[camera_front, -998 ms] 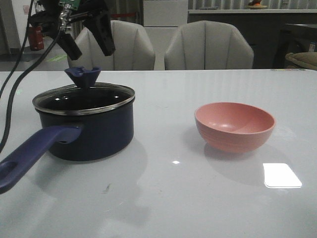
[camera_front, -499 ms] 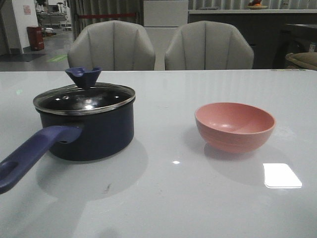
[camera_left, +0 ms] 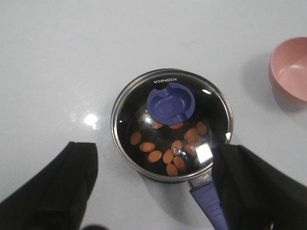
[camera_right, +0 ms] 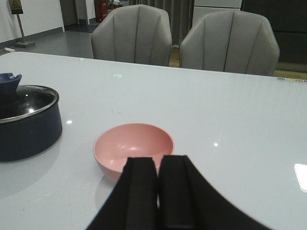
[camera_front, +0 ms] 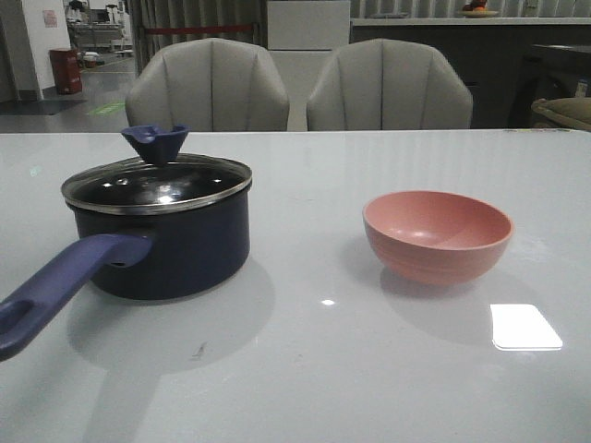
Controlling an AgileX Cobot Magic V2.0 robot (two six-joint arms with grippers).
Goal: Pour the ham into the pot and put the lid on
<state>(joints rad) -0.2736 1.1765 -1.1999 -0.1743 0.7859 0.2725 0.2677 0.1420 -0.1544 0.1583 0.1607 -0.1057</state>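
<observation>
The dark blue pot (camera_front: 166, 245) stands on the left of the white table, its long handle (camera_front: 55, 286) pointing to the near left. The glass lid (camera_front: 157, 183) with its blue knob (camera_front: 154, 143) sits flat on the rim. In the left wrist view, several orange-pink ham pieces (camera_left: 147, 146) show through the lid (camera_left: 134, 103) on the pot's black floor. My left gripper (camera_left: 154, 160) hangs open high over the pot, holding nothing. My right gripper (camera_right: 158, 165) is shut and empty, well back from the pink bowl (camera_right: 134, 141). Neither gripper shows in the front view.
The pink bowl (camera_front: 437, 231) stands empty on the table's right half, well apart from the pot. Two grey chairs (camera_front: 208, 83) stand behind the far table edge. A bright light patch (camera_front: 524, 326) lies on the table near the front right.
Earlier my open left gripper hung just above the lid's knob in the front view; it has since risen out of that view. The lid stays on the pot.
</observation>
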